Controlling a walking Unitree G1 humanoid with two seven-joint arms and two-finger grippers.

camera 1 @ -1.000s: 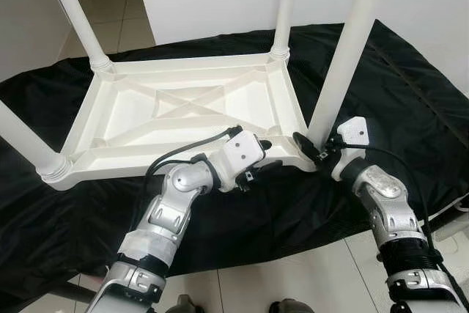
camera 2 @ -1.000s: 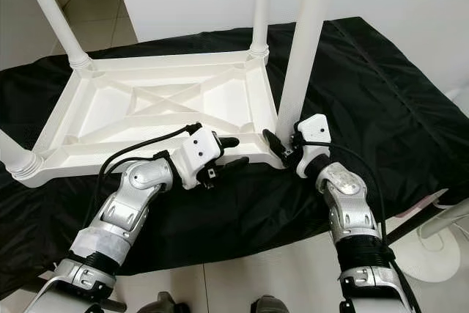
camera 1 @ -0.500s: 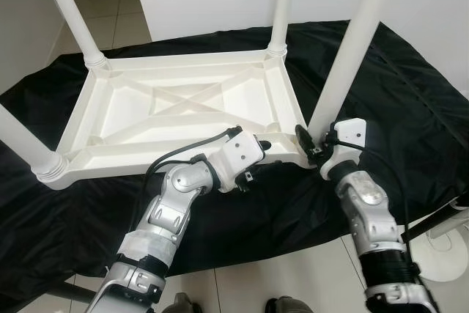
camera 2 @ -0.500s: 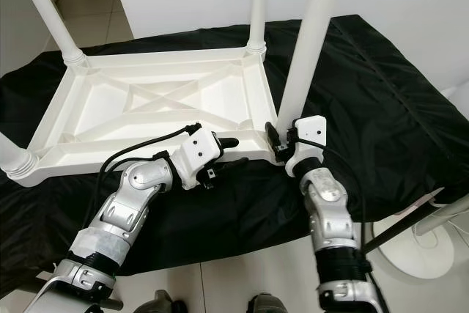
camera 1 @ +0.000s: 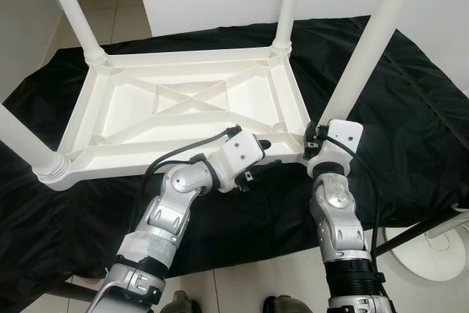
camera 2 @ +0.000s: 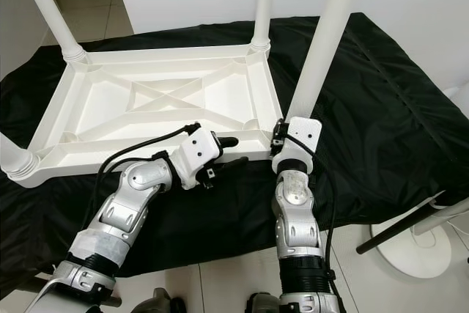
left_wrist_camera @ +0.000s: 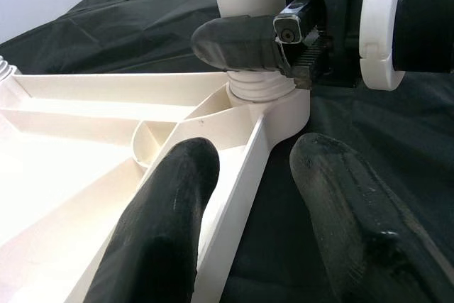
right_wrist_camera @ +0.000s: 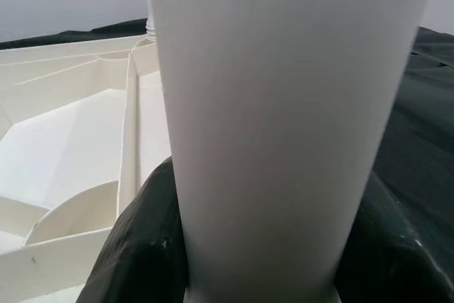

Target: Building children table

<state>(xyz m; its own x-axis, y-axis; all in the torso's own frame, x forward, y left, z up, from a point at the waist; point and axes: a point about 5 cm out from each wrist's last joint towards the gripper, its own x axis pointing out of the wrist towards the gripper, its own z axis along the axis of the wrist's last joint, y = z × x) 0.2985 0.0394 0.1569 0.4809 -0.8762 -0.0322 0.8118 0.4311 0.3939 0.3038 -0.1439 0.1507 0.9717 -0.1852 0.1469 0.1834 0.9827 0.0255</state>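
A white plastic children's table (camera 1: 183, 100) lies upside down on a black cloth, its legs pointing up. My left gripper (camera 1: 260, 155) is open and straddles the near rim (left_wrist_camera: 241, 175), one finger (left_wrist_camera: 170, 211) inside the frame and the other outside it. At the near right corner, my right gripper (camera 1: 314, 141) is shut on the base of the near right leg (camera 1: 366, 49). In the right wrist view this leg (right_wrist_camera: 284, 104) sits tight between the two black fingers (right_wrist_camera: 142, 246). One of those fingers (left_wrist_camera: 237, 44) presses the leg just above its threaded collar.
The black cloth (camera 1: 410, 122) covers the low surface under the table. Three more legs stand at the far right (camera 1: 286, 5), far left (camera 1: 73, 12) and near left (camera 1: 22, 141). A white wall is behind, with tiled floor and a round white stand base (camera 1: 432, 254) at the near right.
My right arm has swung in to the left and now stands steeper under the near right leg, its gripper closer around the base. The left arm has not moved.
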